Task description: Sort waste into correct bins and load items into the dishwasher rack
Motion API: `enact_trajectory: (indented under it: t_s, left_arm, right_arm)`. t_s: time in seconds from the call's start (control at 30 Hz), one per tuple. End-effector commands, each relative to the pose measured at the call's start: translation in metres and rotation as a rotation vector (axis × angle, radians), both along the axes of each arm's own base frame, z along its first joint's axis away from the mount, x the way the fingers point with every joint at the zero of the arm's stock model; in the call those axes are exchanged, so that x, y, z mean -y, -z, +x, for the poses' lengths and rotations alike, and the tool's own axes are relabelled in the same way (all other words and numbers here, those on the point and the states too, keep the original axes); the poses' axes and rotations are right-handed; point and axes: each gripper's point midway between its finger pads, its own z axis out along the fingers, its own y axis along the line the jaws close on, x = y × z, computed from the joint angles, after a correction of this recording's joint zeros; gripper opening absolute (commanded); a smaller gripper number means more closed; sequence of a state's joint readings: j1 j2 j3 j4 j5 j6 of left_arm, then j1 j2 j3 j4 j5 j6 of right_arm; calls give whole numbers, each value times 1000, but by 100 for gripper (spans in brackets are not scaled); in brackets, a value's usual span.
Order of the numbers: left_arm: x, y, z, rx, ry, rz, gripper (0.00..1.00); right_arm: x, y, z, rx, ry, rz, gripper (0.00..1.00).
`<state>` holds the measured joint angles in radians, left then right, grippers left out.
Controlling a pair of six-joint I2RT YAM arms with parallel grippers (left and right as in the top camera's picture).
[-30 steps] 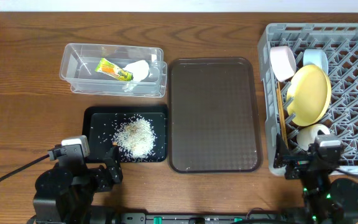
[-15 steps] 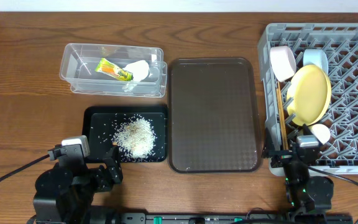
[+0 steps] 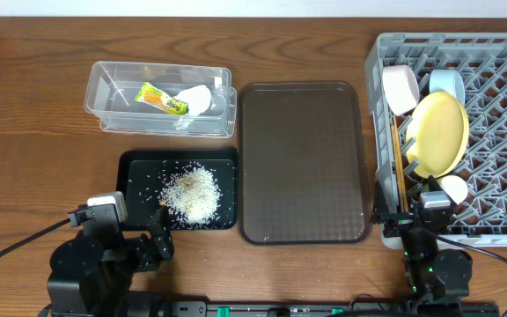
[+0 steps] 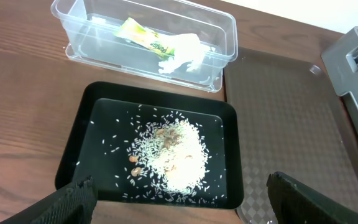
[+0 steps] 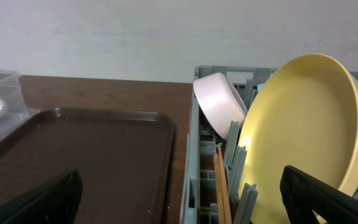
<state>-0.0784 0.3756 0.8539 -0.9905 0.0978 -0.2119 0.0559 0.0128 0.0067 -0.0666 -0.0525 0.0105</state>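
Now the left gripper [image 4: 179,200] has its fingers [image 4: 73,202] spread wide, holding nothing. Rice [image 4: 176,152] lies on the black tray [image 4: 103,107] just ahead of them; wrapper [image 4: 143,35] and napkin [image 4: 182,50] sit in the tub [image 4: 92,31] beyond. The right gripper [image 5: 179,198] is spread wide too, plate [image 5: 303,137] and chopsticks [image 5: 221,180] in the rack [image 5: 190,143] just ahead.

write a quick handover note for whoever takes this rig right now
Left pincer: open, empty, at the near edge of the black tray.
Right pincer: open, empty, at the near left corner of the rack.
Waste: wrapper and napkin in the clear tub; rice in the black tray.
In the rack: plate on edge, white bowl, blue bowl, cup, chopsticks along the left wall.
Done: sorting and loading look complete.
Left: nothing seen outside bins or rack; probably just park the arms.
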Motion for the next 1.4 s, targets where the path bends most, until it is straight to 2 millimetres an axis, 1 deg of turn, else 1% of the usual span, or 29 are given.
enact_trajectory:
  t_s: [0.0,0.37,0.4,0.47,0.53,0.63,0.7,0.8,0.93,1.03,1.2,1.23,1.3,1.37]
  left_arm:
    - [-3,0,0,4,-10,14,90]
    - [-3,0,0,4,-10,14,90]
    - [-4,0,0,3,-10,25,89]
    - [-13,1,-1,6,-38,79,89]
    - [-17,2,-2,14,-55,90,89]
    - [-17,13,2,45,-59,88,89]
    - [-17,28,9,76,-61,84,90]
    - [-16,46,23,165,-65,75,90]
    - [-14,64,43,288,-70,62,90]
    - [-13,71,57,375,-73,53,90]
    - [-12,70,75,516,-81,39,90]
    - [-12,72,77,530,-82,38,90]
    - [-12,83,80,525,-84,38,90]
    - [-12,94,78,475,-82,45,90]
  right_arm:
    - [-3,0,-1,3,-14,-15,99]
    - [-3,0,-1,3,-14,-15,99]
    - [-3,0,-1,3,-14,-15,99]
    - [-3,0,-1,3,-14,-15,99]
    - [-3,0,-1,3,-14,-15,99]
    - [-3,0,-1,3,-14,-15,99]
    - [-3,0,-1,3,-14,-15,99]
    - [-3,0,-1,3,-14,-15,99]
    - [-3,0,-1,3,-14,-15,99]
    - [-3,0,-1,3,-14,-15,99]
    - [-3,0,-1,3,-14,-15,99]
    - [-3,0,-1,3,-14,-15,99]
    - [-3,0,-1,3,-14,-15,99]
    - [-3,0,-1,3,-14,-15,99]
